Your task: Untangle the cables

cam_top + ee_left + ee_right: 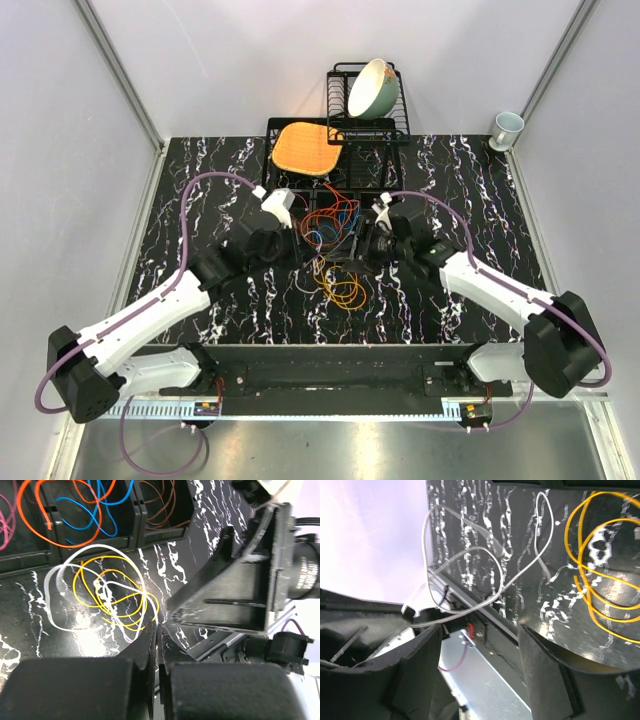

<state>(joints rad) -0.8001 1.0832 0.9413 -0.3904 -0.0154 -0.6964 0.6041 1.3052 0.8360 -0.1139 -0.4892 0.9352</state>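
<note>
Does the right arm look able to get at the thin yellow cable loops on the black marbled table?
Probably yes: the right gripper stands open beside the yellow loops, and only a thin white cable crosses them.

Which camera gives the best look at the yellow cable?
The left wrist view: the yellow cable lies mid-picture, all its loops in frame, with a white cable crossing them. The right wrist view cuts the yellow cable off at the edge. The top view shows the yellow cable whole but tiny.

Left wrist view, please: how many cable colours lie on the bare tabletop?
2: white cable and yellow cable, tangled together beside the tray; others may be hidden.
</note>
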